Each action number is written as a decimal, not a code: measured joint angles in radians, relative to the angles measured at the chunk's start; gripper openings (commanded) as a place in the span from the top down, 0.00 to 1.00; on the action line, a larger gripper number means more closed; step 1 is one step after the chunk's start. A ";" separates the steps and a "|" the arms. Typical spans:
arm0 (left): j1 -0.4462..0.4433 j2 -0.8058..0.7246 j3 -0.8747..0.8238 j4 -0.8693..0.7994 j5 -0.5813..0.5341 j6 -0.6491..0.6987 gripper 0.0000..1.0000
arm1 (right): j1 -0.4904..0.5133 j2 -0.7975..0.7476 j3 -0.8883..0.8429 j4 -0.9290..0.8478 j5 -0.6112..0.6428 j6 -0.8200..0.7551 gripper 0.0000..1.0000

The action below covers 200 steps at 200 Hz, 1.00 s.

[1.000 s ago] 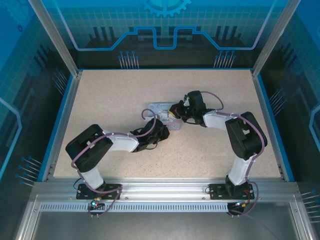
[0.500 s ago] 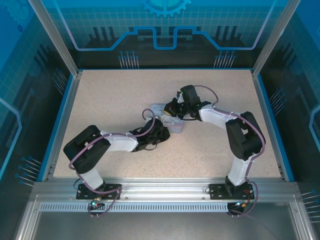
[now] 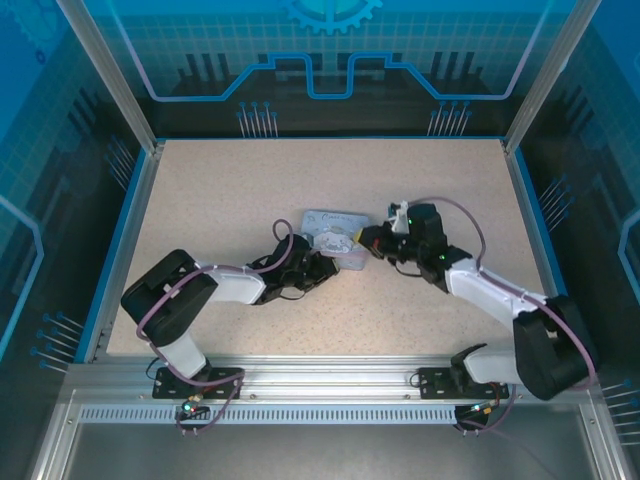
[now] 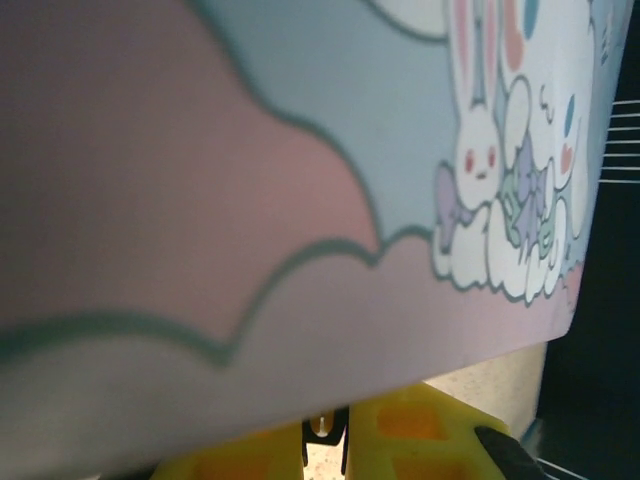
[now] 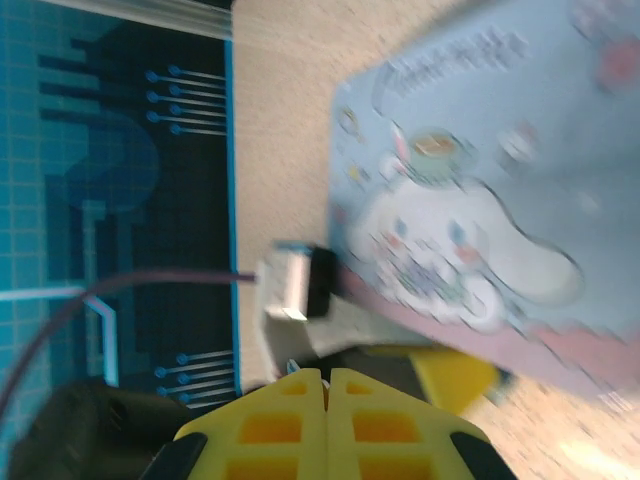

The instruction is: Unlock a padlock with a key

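starting from the speckled table [image 3: 220,200], take the lavender cartoon tin [image 3: 330,222] as your marker: everything sits around it. your left gripper [image 3: 325,260] presses in at the tin's near-left corner, so close that its wrist view has the tin's printed face right above the yellow fingers [image 4: 410,440]. those fingers are almost together, with a thin slit between them and a small dark speck in it; you cannot tell from here whether that is the key. your right gripper [image 3: 370,241] sits at the tin's right end, fingers pressed together and holding nothing you can make out. the padlock is hidden, probably low at the tin's near edge between the two grippers. to do this well, i'd say steady the tin with one side, line up slowly, and push nothing until you can see the keyhole.
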 measured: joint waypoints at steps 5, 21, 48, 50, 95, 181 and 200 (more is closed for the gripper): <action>0.006 0.001 -0.007 0.022 0.013 -0.012 1.00 | 0.004 -0.022 -0.031 0.008 0.002 0.006 1.00; 0.025 0.004 -0.024 0.087 0.044 -0.055 1.00 | 0.030 -0.094 -0.117 0.025 0.022 0.017 1.00; 0.057 0.017 -0.040 0.187 0.095 -0.126 1.00 | 0.056 -0.190 -0.199 0.052 0.053 0.017 1.00; 0.059 0.017 -0.042 0.192 0.099 -0.132 1.00 | 0.056 -0.193 -0.201 0.054 0.055 0.017 1.00; 0.089 0.030 -0.050 0.281 0.162 -0.220 1.00 | 0.056 -0.183 -0.226 0.113 0.071 0.012 1.00; 0.091 -0.093 0.017 0.045 0.215 -0.148 1.00 | -0.024 0.150 -0.074 0.337 -0.043 -0.006 1.00; 0.094 -0.116 0.024 0.022 0.213 -0.127 1.00 | -0.047 0.201 -0.055 0.393 -0.084 -0.005 1.00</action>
